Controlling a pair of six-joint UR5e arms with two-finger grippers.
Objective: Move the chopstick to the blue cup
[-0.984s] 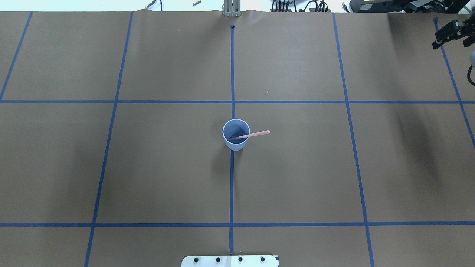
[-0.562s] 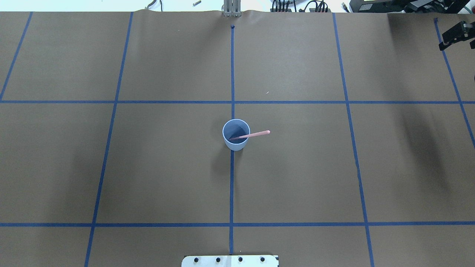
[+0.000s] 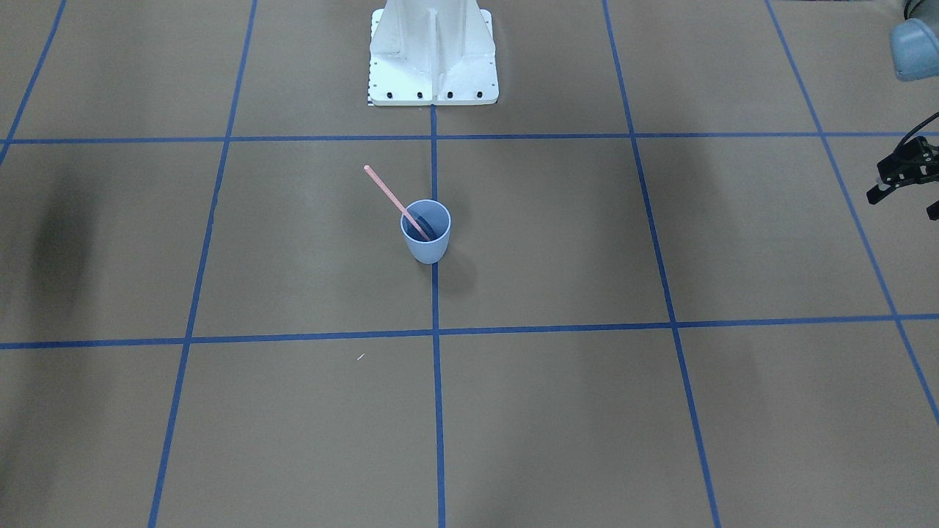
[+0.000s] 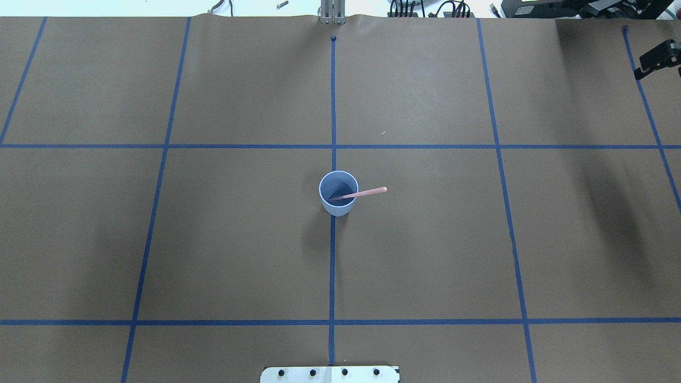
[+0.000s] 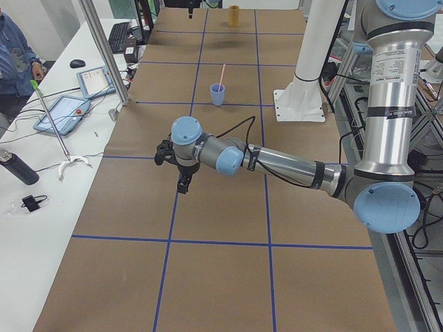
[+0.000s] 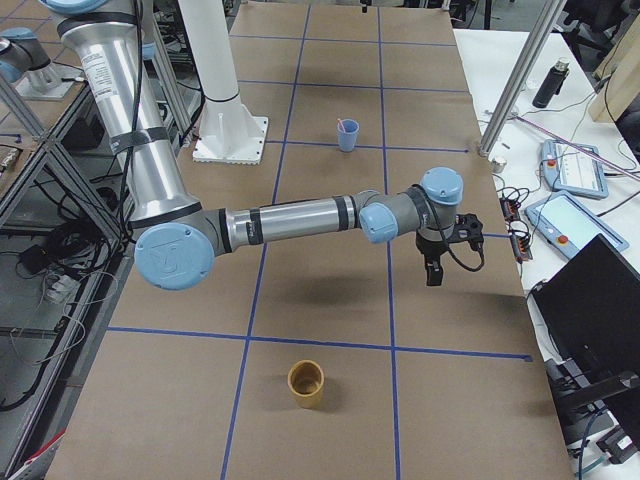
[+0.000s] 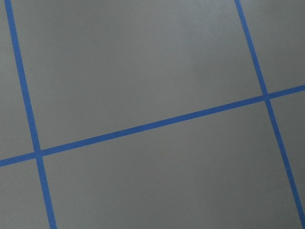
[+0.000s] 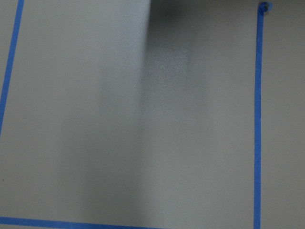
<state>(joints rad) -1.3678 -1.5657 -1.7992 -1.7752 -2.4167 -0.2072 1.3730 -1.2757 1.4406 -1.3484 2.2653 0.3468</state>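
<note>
The blue cup [image 4: 338, 193] stands upright at the middle of the table, on the centre tape line. One pale pink chopstick [image 4: 367, 192] leans in it, tip inside, upper end over the rim toward the robot's right. Both show in the front view too, the cup [image 3: 425, 233] and the chopstick [image 3: 385, 189]. My right gripper [image 4: 659, 56] is far off at the back right, cut by the frame edge, jaws apart and empty. My left gripper [image 3: 906, 194] hangs at the table's left end, jaws apart and empty. Both wrist views show only bare paper and tape.
Brown paper with a blue tape grid [image 4: 333, 146] covers the table. A tan cup [image 6: 306, 383] stands near the end on the robot's right. The white robot base [image 3: 433, 66] is at the near edge. Operator desks with tablets [image 5: 62, 114] line the far side.
My right gripper has drawn further right and slightly toward the near edge, nearly out of the overhead view. The cup and the chopstick have not moved.
</note>
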